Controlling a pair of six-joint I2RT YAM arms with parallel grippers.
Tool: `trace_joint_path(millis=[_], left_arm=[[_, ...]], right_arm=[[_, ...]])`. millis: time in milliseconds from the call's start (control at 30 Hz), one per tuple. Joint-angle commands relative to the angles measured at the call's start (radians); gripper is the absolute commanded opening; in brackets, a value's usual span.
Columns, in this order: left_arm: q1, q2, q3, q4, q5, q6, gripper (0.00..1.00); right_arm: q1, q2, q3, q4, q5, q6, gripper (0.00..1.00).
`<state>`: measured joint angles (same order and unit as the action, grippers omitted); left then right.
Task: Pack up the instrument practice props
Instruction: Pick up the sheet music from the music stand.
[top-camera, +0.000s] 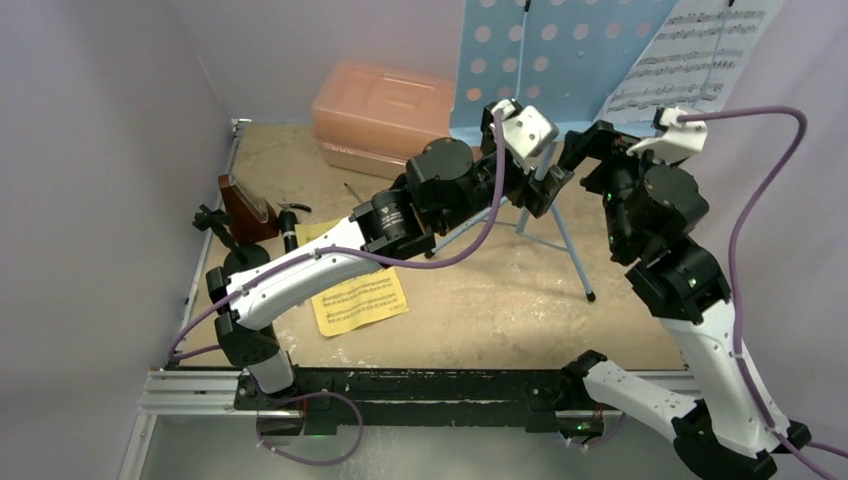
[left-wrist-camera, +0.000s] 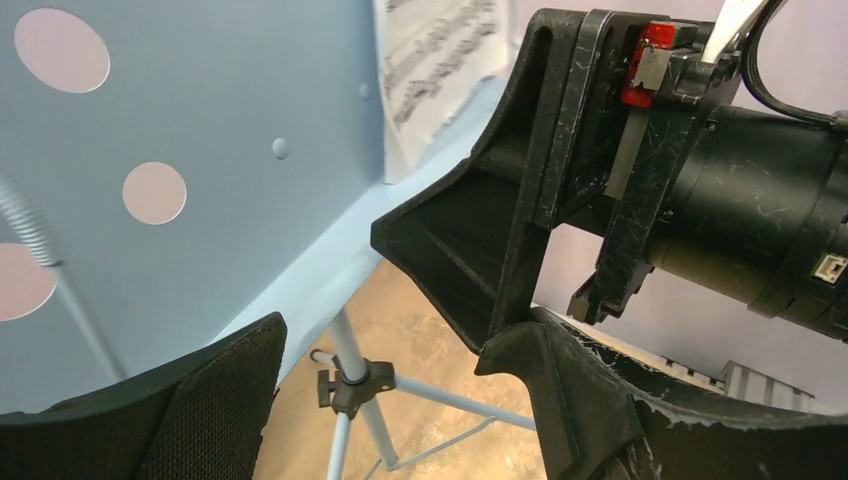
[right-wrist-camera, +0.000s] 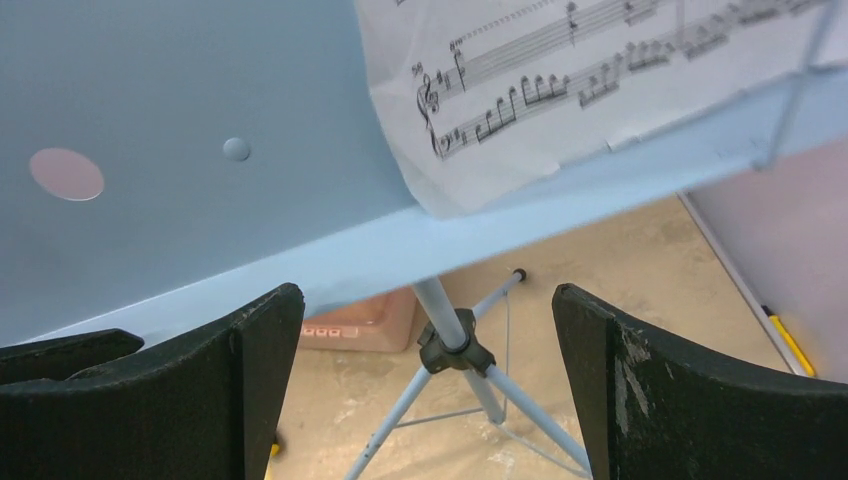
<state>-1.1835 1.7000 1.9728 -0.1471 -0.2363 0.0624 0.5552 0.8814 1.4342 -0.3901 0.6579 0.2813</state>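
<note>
Left claw (left-wrist-camera: 385, 340) wide, empty | right claw (right-wrist-camera: 425, 300) wide, empty | both near music stand (right-wrist-camera: 200, 100) ledge

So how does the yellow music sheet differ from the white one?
The yellow sheet lies flat on the table; the white sheet leans upright on the music stand. The yellow sheet sits front left, the white sheet far right. Both carry printed notes.

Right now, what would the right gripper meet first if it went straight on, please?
Probably the stand's ledge, centred between the right gripper's open fingers just under the white sheet's lower corner; depth is unclear.
</note>
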Motion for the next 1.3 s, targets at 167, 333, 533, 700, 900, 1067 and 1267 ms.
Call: trace_joint_path(millis=[167,333,533,700,900,1067,1267], left_arm=[[0.179,-0.012,-0.054,0.049,-0.057,-0.021,0.84],[0.245,-0.026,-0.085,0.07,-0.059,-0.02,0.84],[0.305,-0.035,-0.112,0.083,-0.02,-0.052,0.84],[0.307,-0.055,-0.144,0.129,0.123,-0.106,0.84],[0.305,-0.105,-0.193,0.256,0.325,-0.149,0.84],[0.304,-0.151,-0.228,0.339,0.411,-0.157,0.84],[0.301,-0.111,-0.177,0.382,0.446,-0.157,0.83]], right_arm=[[0.008,0.065,0.141,0.103,0.032,-0.092,0.98],[0.008,0.084,0.161,0.14,-0.036,-0.126,0.98],[0.009,0.066,0.135,0.153,-0.019,-0.136,0.98],[0.009,-0.072,-0.028,0.275,-0.057,-0.202,0.98],[0.01,-0.179,-0.102,0.305,0.068,-0.238,0.98],[0.009,-0.202,-0.108,0.32,0.221,-0.233,0.98],[0.009,-0.125,-0.078,0.411,0.336,-0.33,0.98]])
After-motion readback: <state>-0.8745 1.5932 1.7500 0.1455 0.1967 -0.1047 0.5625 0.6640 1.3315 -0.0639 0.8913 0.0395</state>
